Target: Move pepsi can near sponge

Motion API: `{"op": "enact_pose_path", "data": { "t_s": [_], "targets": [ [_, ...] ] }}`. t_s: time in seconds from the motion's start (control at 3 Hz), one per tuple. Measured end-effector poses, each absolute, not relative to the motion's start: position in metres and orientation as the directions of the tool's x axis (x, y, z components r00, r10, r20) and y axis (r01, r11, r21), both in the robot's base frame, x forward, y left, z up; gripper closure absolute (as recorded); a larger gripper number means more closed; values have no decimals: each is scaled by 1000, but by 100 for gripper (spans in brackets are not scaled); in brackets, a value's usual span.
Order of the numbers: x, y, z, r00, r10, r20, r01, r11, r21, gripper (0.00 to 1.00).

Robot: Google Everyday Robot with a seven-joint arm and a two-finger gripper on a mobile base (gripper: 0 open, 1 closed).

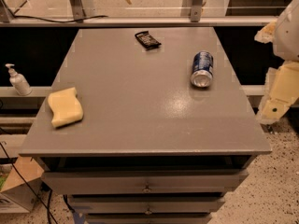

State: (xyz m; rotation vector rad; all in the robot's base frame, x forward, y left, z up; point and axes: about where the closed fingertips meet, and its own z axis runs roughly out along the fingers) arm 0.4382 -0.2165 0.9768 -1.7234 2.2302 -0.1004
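Observation:
The pepsi can (202, 68) is dark blue with silver ends. It lies on its side on the right part of the grey cabinet top (140, 106), one silver end facing the front. The pale yellow sponge (65, 107) lies flat near the left edge of the top, far from the can. My gripper (275, 101) shows as cream-coloured parts at the right edge of the view. It is off the cabinet, beside its right edge and to the right of the can, and holds nothing.
A flat black snack wrapper (147, 39) lies at the back middle of the top. A white pump bottle (18, 80) stands on a ledge left of the cabinet. Drawers (147, 185) are below the front edge. A rail and a glass wall run behind.

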Motion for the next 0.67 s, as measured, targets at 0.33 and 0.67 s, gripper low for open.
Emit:
{"op": "enact_pose_path", "data": {
  "t_s": [0.33,0.67],
  "targets": [
    [438,-216,977,-221,-953,-207,-930,270,-248,0],
    [441,-215,975,-204,-941,-270,-924,276,-264,0]
  ]
}}
